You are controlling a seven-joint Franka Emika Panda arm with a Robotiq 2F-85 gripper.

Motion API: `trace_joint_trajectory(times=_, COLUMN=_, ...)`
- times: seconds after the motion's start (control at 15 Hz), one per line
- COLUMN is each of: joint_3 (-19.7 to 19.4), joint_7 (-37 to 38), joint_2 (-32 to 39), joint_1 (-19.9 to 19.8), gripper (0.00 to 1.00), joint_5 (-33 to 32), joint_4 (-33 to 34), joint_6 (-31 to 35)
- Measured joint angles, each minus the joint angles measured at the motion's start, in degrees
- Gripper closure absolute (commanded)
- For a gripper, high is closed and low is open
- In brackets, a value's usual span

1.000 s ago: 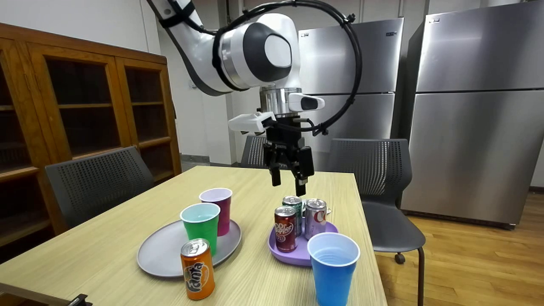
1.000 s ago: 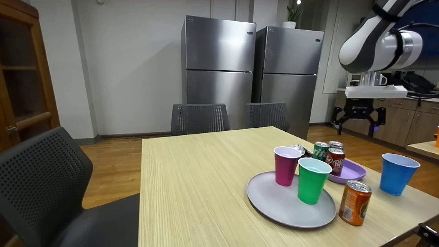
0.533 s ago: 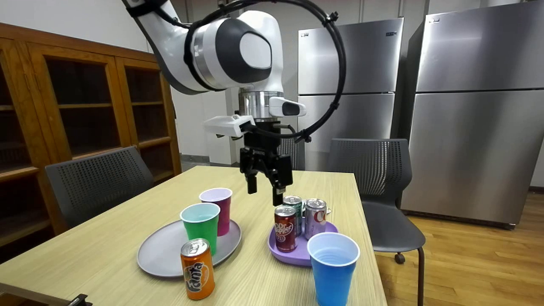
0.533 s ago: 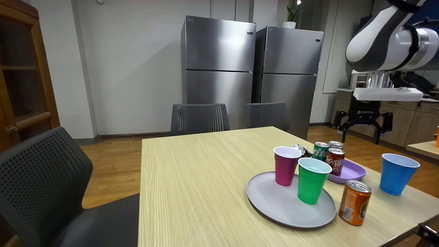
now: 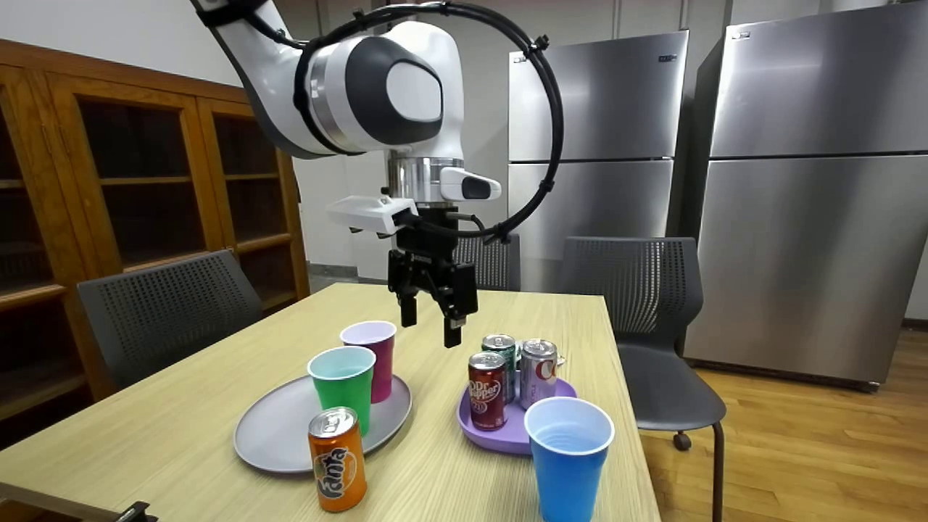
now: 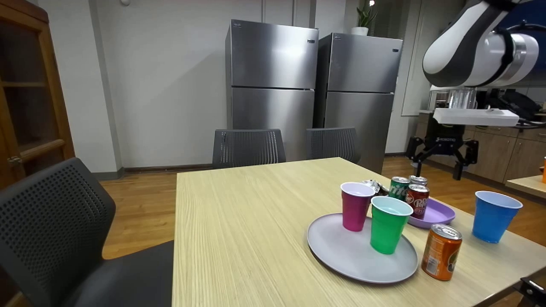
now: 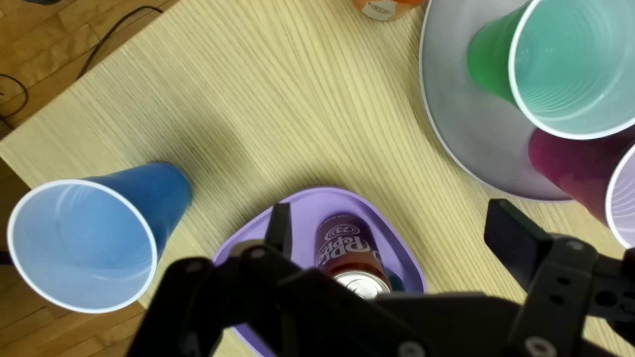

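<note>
My gripper [image 5: 431, 324] hangs open above the table, pointing down, with nothing between its fingers [image 7: 513, 238]. In an exterior view it is between the magenta cup [image 5: 380, 362] and the cans. Nearest in the wrist view is a dark red Dr Pepper can [image 7: 347, 243], below the jaws and apart from them. That can stands upright on a purple tray [image 7: 322, 192] with a green can [image 5: 500, 344] and a silvery can [image 5: 538, 370]. In the wrist view the gripper hides most of those two. The gripper [image 6: 438, 170] also shows open here, above the tray [image 6: 439, 213].
A round grey plate [image 6: 337, 256] holds the magenta cup and a green cup [image 6: 390, 226]. An orange Fanta can [image 5: 337, 464] stands beside the plate. A blue cup [image 7: 149, 198] stands near the table edge, beside the tray. A crumpled silvery wrapper [image 6: 375, 185] lies behind the cups. Chairs [image 5: 631, 290] surround the table.
The arm has swung left in an exterior view and come slightly lower, from behind the cans to the gap between tray and plate. The jaws have stayed open. Cups and cans have not moved.
</note>
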Motion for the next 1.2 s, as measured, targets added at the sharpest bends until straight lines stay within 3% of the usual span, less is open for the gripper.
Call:
trace_joint_trajectory(times=0.4, joint_3=1.18, joint_7=0.01, joint_2=0.18, joint_1=0.09, gripper=0.00, joint_5=-0.91, joint_4=-1.94, joint_6=1.96)
trace_joint_trajectory(times=1.2, joint_3=1.63, joint_7=-1.39, joint_2=-3.14, joint_1=0.09, gripper=0.00, joint_5=-9.47, joint_4=-13.37, joint_6=7.34)
